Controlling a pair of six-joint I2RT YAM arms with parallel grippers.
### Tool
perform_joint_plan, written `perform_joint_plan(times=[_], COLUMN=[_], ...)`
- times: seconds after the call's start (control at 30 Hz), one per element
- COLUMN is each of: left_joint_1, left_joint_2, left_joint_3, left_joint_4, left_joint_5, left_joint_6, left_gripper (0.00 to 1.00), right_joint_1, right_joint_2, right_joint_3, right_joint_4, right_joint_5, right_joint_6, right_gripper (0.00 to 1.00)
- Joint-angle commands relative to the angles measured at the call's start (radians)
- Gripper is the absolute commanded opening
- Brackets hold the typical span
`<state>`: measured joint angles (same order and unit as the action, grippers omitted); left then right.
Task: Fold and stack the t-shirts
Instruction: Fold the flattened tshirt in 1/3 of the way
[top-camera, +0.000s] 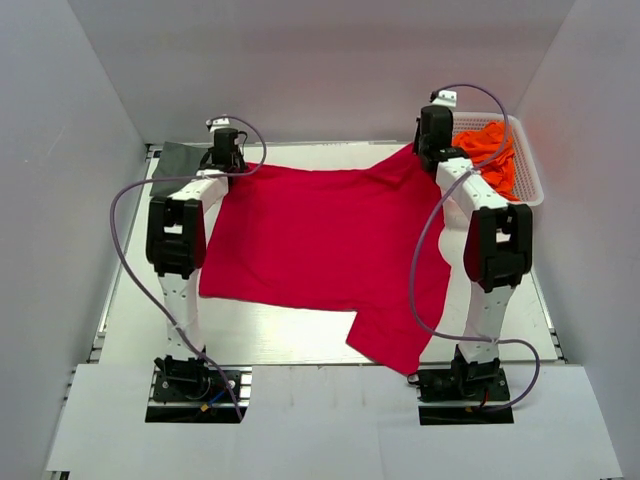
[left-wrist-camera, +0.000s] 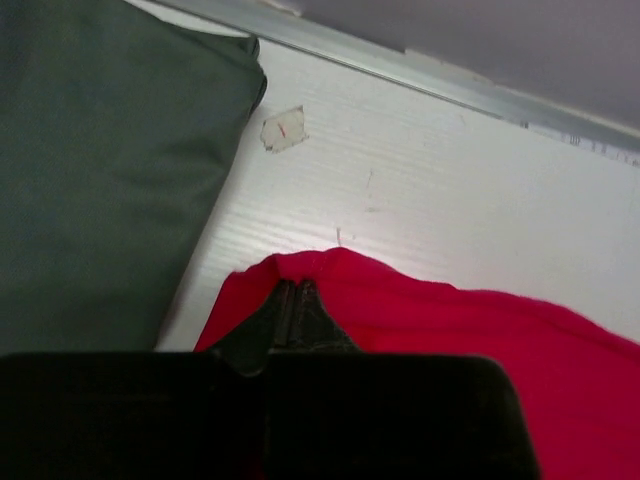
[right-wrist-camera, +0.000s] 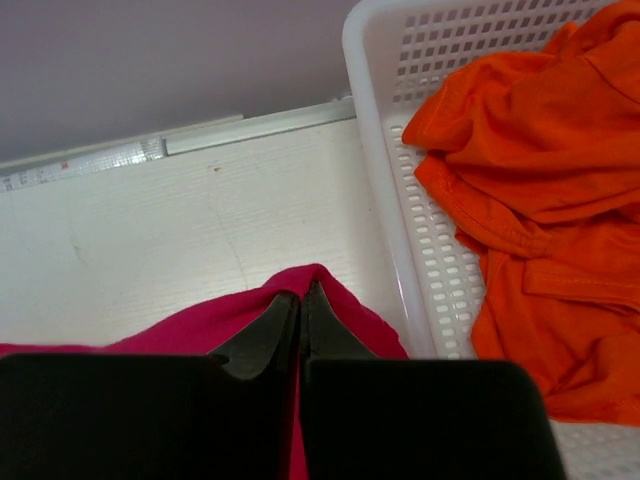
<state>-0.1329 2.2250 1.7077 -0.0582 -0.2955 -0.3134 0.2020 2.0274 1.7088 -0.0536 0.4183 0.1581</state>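
A crimson red t-shirt lies spread over the middle of the table. My left gripper is shut on its far left corner, pinched between the jaws. My right gripper is shut on its far right corner, the jaws closed on the cloth. A folded dark grey-green t-shirt lies at the far left, and fills the left of the left wrist view. Bright orange t-shirts lie bunched in the basket and show in the right wrist view.
A white plastic mesh basket stands at the far right of the table; its rim is just right of my right gripper. A metal rail runs along the table's far edge. Grey walls enclose the table.
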Motion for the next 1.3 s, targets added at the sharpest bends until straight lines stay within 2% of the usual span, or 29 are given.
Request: perform_joint_plan(times=[0.0,0.2,0.4,0.6,0.8,0.83,0.87,0.9,0.93,0.97,1.0,1.03,1.07,1.13,1.17,1.23,1.27], left_joint_1=[0.004,0.004,0.004,0.004,0.004,0.004,0.004,0.004,0.004,0.004,0.004,0.004,0.004,0.013,0.013,0.013,0.013], left_joint_2=[-0.168,-0.371,-0.521,-0.574,-0.626,-0.627,-0.614,-0.614,-0.601,-0.6,-0.576,-0.564,-0.548,-0.495,-0.486,-0.501,-0.516], left_joint_3=[-0.074,-0.259,-0.453,-0.531,-0.622,-0.622,-0.602,-0.59,-0.589,-0.574,-0.539,-0.513,-0.438,-0.352,-0.289,-0.258,-0.258], left_joint_4=[0.061,0.037,-0.012,-0.103,-0.215,-0.244,-0.279,-0.317,-0.368,-0.396,-0.438,-0.486,-0.596,-0.713,-0.765,-0.766,-0.688], left_joint_5=[0.033,0.01,-0.024,-0.024,-0.089,-0.099,-0.099,-0.108,-0.108,-0.125,-0.157,-0.194,-0.258,-0.325,-0.326,-0.285,-0.242], left_joint_6=[0.031,0.042,0.062,0.071,-0.002,-0.022,-0.067,-0.093,-0.108,-0.133,-0.162,-0.193,-0.216,-0.314,-0.323,-0.323,-0.308], left_gripper=[0.0,0.0,0.0,0.0,0.02,0.15,0.39,0.42,0.47,0.61,0.66,0.75,0.99,0.99,0.99,0.99,0.99], right_joint_1=[-0.006,-0.006,-0.003,-0.006,-0.003,-0.004,-0.006,-0.006,-0.006,-0.009,-0.007,-0.006,-0.009,-0.007,-0.007,-0.003,-0.001], right_joint_2=[-0.148,-0.367,-0.596,-0.697,-0.745,-0.751,-0.754,-0.751,-0.747,-0.746,-0.745,-0.743,-0.734,-0.727,-0.713,-0.701,-0.696], right_joint_3=[-0.037,-0.199,-0.423,-0.552,-0.661,-0.673,-0.684,-0.713,-0.722,-0.73,-0.748,-0.75,-0.752,-0.721,-0.689,-0.625,-0.614], right_joint_4=[0.006,-0.205,-0.33,-0.39,-0.468,-0.473,-0.507,-0.525,-0.576,-0.595,-0.612,-0.632,-0.69,-0.724,-0.73,-0.742,-0.73], right_joint_5=[0.007,0.002,-0.113,-0.153,-0.202,-0.211,-0.211,-0.208,-0.208,-0.207,-0.202,-0.191,-0.135,-0.107,-0.099,-0.098,-0.099], right_joint_6=[0.006,0.083,0.167,0.215,0.27,0.291,0.302,0.342,0.359,0.371,0.403,0.415,0.426,0.431,0.423,0.411,0.396], right_gripper=[0.0,0.0,0.0,0.0,0.0,0.0,0.03,0.09,0.19,0.26,0.35,0.43,0.46,0.58,0.6,0.64,0.65])
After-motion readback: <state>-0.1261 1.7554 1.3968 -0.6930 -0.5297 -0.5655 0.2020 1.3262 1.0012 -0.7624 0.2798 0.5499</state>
